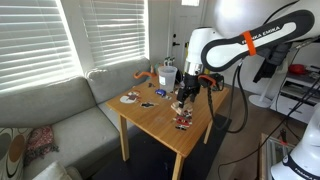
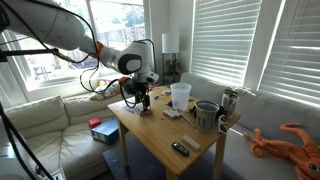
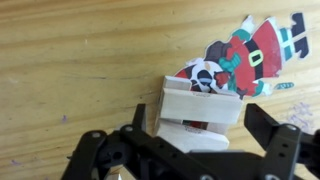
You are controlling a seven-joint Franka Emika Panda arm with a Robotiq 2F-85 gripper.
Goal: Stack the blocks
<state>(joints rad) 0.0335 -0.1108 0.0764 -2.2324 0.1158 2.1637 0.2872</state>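
While the gripper [image 3: 200, 128] hangs open astride a pale block [image 3: 200, 103] on the table [image 3: 70, 60], centre it, close squarely on flat sides. Santa cutout [image 3: 250, 50] lies against the far edge and may snag.

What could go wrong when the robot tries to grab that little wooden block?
1. The Santa figure lies right against the wooden block. A closing finger might catch it and drag it along.
2. The gripper is open around the block, which looks a bit crooked to it. Squeezing could twist the block or make it pop out.
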